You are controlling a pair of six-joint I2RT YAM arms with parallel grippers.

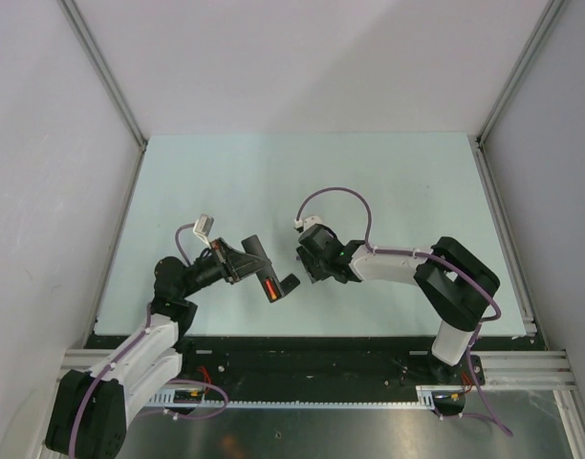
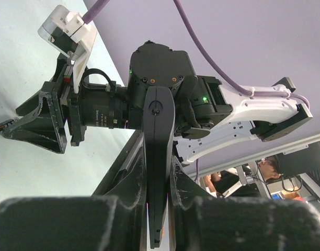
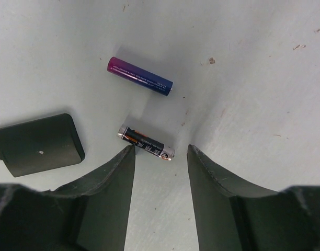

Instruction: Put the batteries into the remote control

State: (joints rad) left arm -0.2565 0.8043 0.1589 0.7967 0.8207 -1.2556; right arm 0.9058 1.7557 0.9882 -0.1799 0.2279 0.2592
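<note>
Table (image 1: 369, 191): pale surface, loose parts lie flat on it.

Left gripper (image 1: 243, 265): clamped tight on remote control (image 2: 159, 157). Bar lifted off table, aside from dark battery, probably presented for loading.

Right gripper (image 3: 161, 151): jaws partly apart, empty, dark battery (image 3: 146, 142) just ahead of gap. Looks lined up for pinch.

Cover (image 3: 38, 145): left of dark battery in right wrist view, set aside.

Blue-purple battery (image 3: 140, 77): just beyond dark battery, apart from it.

Red battery (image 1: 270, 287): appears seated in remote.

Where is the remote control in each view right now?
Top external: remote control centre-left, clamped in the left end effector, red battery showing.
Left wrist: centre, a black bar rising from the bottom edge.
Right wrist: not in view.
Shared landmark: the right end effector, left side of the left wrist view, bottom of its own.
</note>
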